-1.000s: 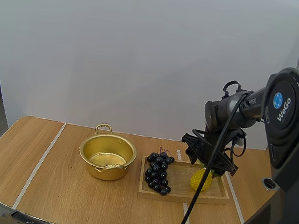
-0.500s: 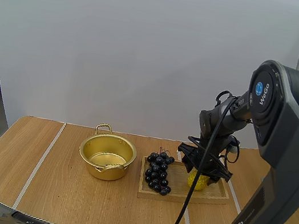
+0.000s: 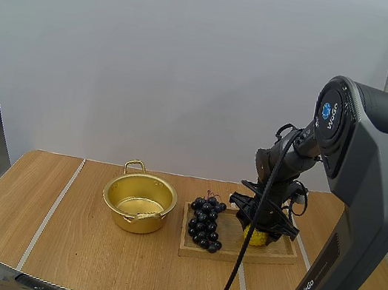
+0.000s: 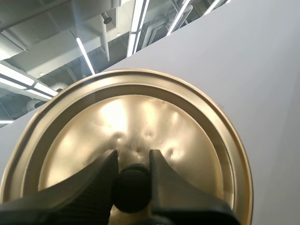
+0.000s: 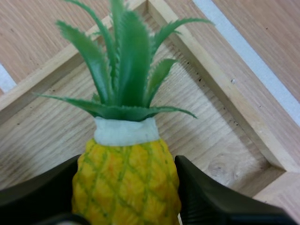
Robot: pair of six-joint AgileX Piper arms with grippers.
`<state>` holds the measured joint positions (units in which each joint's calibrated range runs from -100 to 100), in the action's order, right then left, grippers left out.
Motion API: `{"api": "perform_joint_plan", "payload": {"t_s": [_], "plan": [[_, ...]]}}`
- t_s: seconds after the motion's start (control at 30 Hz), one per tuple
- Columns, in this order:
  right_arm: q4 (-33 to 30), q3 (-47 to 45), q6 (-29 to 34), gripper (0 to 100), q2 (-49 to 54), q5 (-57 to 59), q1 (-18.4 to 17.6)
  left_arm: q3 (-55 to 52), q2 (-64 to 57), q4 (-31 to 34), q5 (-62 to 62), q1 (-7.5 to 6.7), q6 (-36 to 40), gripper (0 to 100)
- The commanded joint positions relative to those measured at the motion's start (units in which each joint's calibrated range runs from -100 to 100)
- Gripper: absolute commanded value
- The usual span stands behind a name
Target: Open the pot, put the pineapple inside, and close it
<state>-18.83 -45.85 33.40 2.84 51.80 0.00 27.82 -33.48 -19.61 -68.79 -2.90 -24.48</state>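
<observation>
Pineapple [image 5: 125, 183] tight inside right claw [image 5: 127, 161]

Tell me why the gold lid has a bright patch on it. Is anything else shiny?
Left wrist view: the lid, held by its knob in my left gripper, mirrors light as a pale glare patch around its dents. High view: the pot gleams inside. Right wrist view: the pineapple is softly lit, no glare.

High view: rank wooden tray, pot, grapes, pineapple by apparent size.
1. wooden tray
2. pot
3. grapes
4. pineapple, smallest as seen, but the right pincer covers most of it, so its rank against the grapes is unsure.
All stand about equally far from the camera.
</observation>
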Motion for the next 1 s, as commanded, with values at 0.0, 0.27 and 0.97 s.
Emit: {"api": "perform_joint_plan", "payload": {"t_s": [0.0,0.27,0.97], "plan": [[-1.44,0.24,-0.52,0,1.09,0.41,0.15,0.36,-0.20,0.54,1.91,-0.16,0.45,0],[-1.83,0.24,-9.59,0,12.34,-9.45,-3.21,0.36,-0.20,0.54,1.91,-0.16,0.45,0],[-3.33,8.22,-29.57,0,17.37,-15.55,-23.62,0.36,-0.20,0.54,1.91,-0.16,0.45,0]]}}
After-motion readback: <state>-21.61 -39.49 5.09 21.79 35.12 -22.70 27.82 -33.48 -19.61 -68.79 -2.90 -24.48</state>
